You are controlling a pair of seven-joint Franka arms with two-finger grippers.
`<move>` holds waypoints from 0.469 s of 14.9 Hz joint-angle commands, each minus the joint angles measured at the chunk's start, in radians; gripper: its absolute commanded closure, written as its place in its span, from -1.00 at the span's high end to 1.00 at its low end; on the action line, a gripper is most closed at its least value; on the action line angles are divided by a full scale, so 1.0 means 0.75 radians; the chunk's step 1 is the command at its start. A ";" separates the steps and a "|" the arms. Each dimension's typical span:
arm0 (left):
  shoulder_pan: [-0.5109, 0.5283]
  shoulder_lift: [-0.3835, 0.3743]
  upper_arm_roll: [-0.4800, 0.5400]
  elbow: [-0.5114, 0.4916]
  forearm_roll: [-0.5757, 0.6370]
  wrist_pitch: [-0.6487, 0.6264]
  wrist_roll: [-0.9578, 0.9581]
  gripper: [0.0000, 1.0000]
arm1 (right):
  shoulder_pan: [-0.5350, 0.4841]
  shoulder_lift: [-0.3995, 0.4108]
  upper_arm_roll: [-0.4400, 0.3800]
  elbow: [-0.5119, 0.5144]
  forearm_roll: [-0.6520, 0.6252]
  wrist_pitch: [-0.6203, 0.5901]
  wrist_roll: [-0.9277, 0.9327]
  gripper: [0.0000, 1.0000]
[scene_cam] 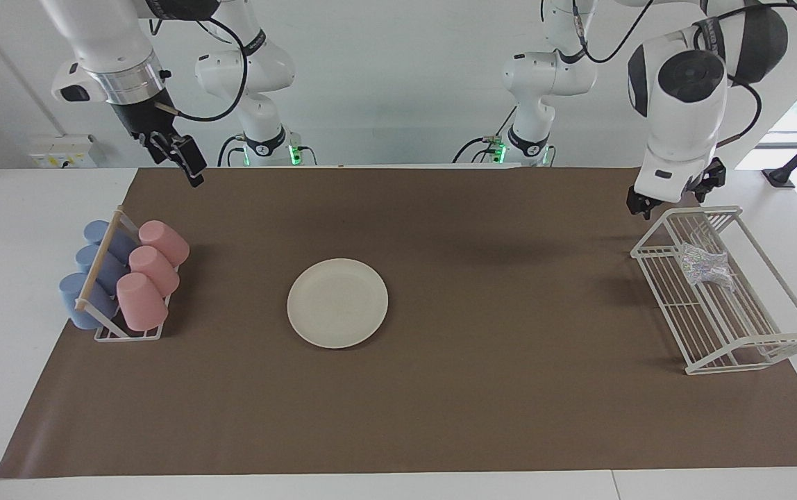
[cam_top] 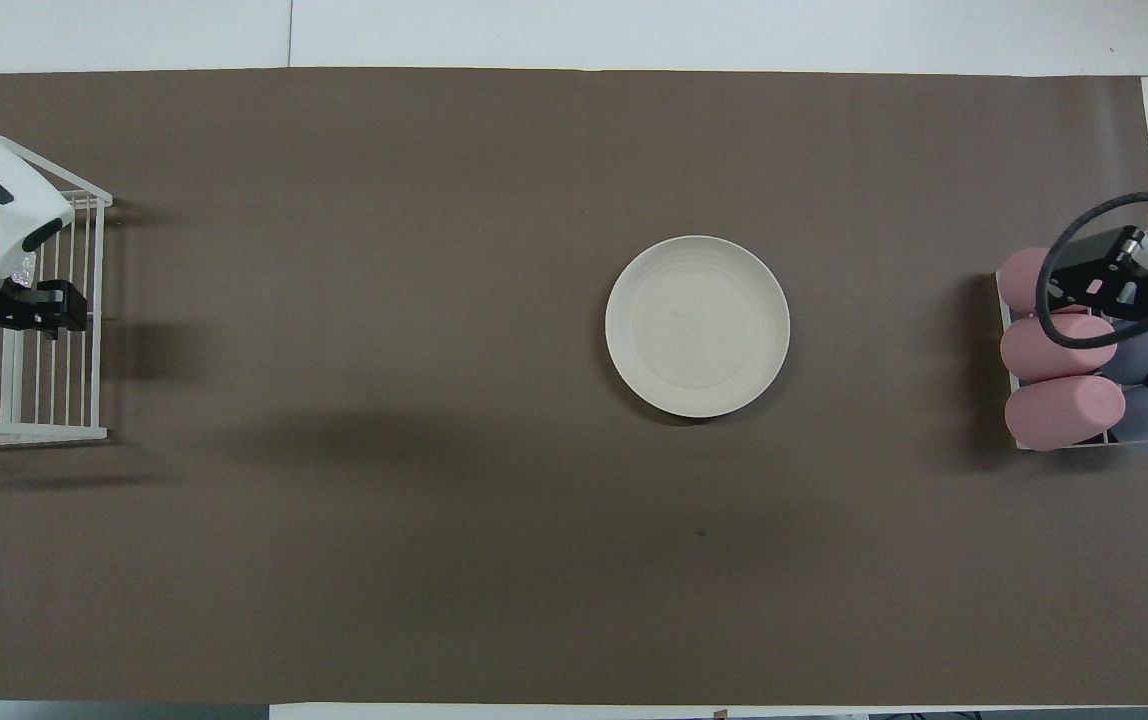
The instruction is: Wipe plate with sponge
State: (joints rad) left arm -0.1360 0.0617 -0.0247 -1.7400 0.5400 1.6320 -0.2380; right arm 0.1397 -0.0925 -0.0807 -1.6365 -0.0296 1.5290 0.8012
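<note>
The cream-white plate [scene_cam: 337, 303] lies flat on the brown mat near the table's middle; it also shows in the overhead view [cam_top: 697, 326]. The silvery-grey sponge [scene_cam: 704, 264] lies in a white wire basket [scene_cam: 759, 345] at the left arm's end of the table. My left gripper [scene_cam: 673, 198] hangs over the basket's end nearer to the robots, above the sponge and apart from it, with its dark fingers spread. In the overhead view it [cam_top: 34, 305] covers most of the sponge [cam_top: 23, 266]. My right gripper [scene_cam: 187, 163] hangs empty in the air at the right arm's end of the table.
A rack of pink cups [scene_cam: 152, 267] and blue cups [scene_cam: 96, 267] lying on their sides stands at the right arm's end; in the overhead view the right gripper [cam_top: 1124, 280] is over these cups [cam_top: 1059, 345]. The basket [cam_top: 34, 433] has raised wire walls.
</note>
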 commanded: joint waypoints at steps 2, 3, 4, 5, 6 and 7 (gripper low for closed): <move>-0.048 0.165 0.013 0.009 0.257 0.090 -0.131 1.00 | -0.004 -0.044 0.063 -0.041 0.001 -0.020 0.522 1.00; -0.050 0.200 0.013 0.009 0.351 0.090 -0.131 1.00 | -0.004 -0.044 0.077 -0.041 0.001 -0.020 0.600 1.00; -0.052 0.245 0.013 0.017 0.427 0.090 -0.131 1.00 | -0.004 -0.046 0.079 -0.043 0.003 -0.020 0.680 1.00; -0.052 0.283 0.013 0.027 0.474 0.090 -0.131 1.00 | -0.006 -0.048 0.079 -0.053 0.003 -0.016 0.747 1.00; -0.050 0.300 0.013 0.031 0.525 0.090 -0.131 1.00 | -0.006 -0.048 0.079 -0.055 0.001 -0.018 0.746 1.00; -0.048 0.329 0.015 0.025 0.560 0.088 -0.133 1.00 | -0.008 -0.048 0.079 -0.056 0.001 -0.020 0.746 1.00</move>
State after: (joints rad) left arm -0.1630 0.2683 -0.0256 -1.7381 0.8987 1.6953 -0.3311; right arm 0.1405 -0.1021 -0.0236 -1.6477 -0.0294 1.5184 1.3281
